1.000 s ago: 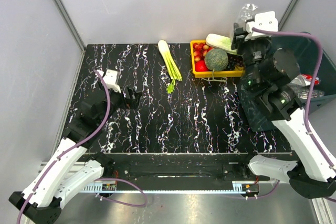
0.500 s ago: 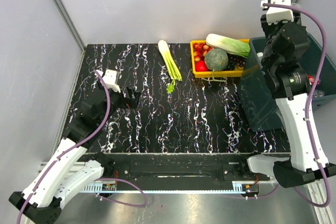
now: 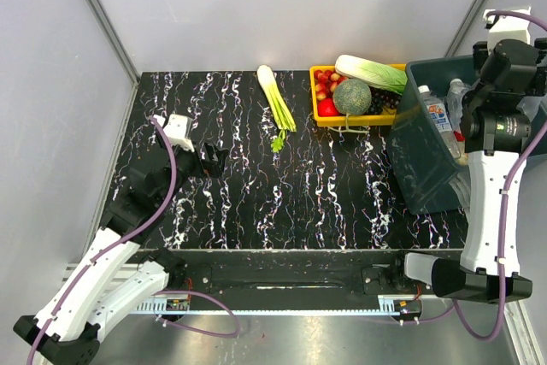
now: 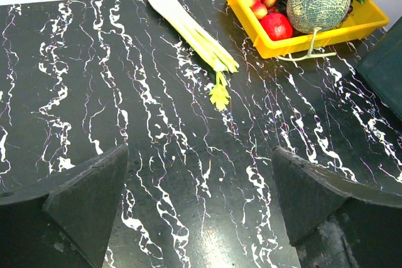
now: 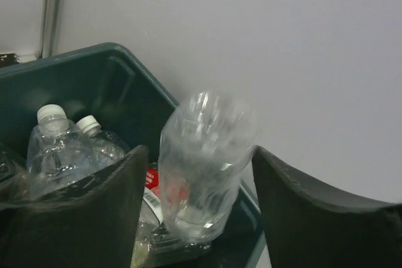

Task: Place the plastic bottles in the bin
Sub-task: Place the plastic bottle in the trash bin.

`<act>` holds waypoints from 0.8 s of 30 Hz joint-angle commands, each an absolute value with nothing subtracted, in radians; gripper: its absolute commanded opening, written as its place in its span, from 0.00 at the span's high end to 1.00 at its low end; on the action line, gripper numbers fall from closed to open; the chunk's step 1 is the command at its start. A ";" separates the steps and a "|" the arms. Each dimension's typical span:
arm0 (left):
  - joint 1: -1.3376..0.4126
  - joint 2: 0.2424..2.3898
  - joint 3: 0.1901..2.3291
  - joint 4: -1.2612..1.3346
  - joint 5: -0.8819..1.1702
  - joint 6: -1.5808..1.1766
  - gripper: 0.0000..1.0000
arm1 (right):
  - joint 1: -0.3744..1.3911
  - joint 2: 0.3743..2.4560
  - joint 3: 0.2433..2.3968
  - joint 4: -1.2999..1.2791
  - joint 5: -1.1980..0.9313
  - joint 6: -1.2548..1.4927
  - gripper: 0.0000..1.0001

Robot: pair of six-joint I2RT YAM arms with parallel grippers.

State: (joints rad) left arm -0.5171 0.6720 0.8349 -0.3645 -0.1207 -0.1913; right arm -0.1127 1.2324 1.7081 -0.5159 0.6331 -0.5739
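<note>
Clear bottle (image 5: 204, 167): see-through, unlabelled as far as can be seen, blurred, ribbed and rounded at its wide end. It is seen between the fingers of the right end effector (image 5: 199, 150), over the open bin (image 5: 94, 67). Its long axis runs roughly along the fingers, slightly tilted. The wide rounded end is pointed away from the end effector and the narrower end toward it. Whether that end carries a cap cannot be told.

The right end effector's fingers are spread. A gap is seen between the bottle and the left-side finger (image 5: 119, 205); contact on the other side cannot be told.

Two white-capped bottles (image 5: 53, 149) are seen lying in the bin, beyond and left of that finger, with a red label (image 5: 152, 180) just beside the bottle's lower end.

The left end effector (image 4: 200, 150) is held wide apart, well above the worktop (image 4: 94, 92). Celery (image 4: 195, 36) lies ahead of it and a yellow tray (image 4: 370, 20) ahead to its right.
</note>
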 commanded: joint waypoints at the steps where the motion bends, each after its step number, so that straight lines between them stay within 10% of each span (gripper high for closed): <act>1: -0.520 0.667 0.834 -0.310 -0.121 -0.187 0.01 | -0.118 1.227 1.719 -0.616 0.586 -0.462 0.22; 7: -0.520 0.646 0.822 -0.302 -0.144 -0.186 0.01 | -0.118 1.266 1.789 -0.730 0.580 -0.374 0.06; 24: -0.520 0.641 0.818 -0.295 -0.141 -0.190 0.01 | -0.086 1.238 1.921 -0.839 -0.023 0.056 0.01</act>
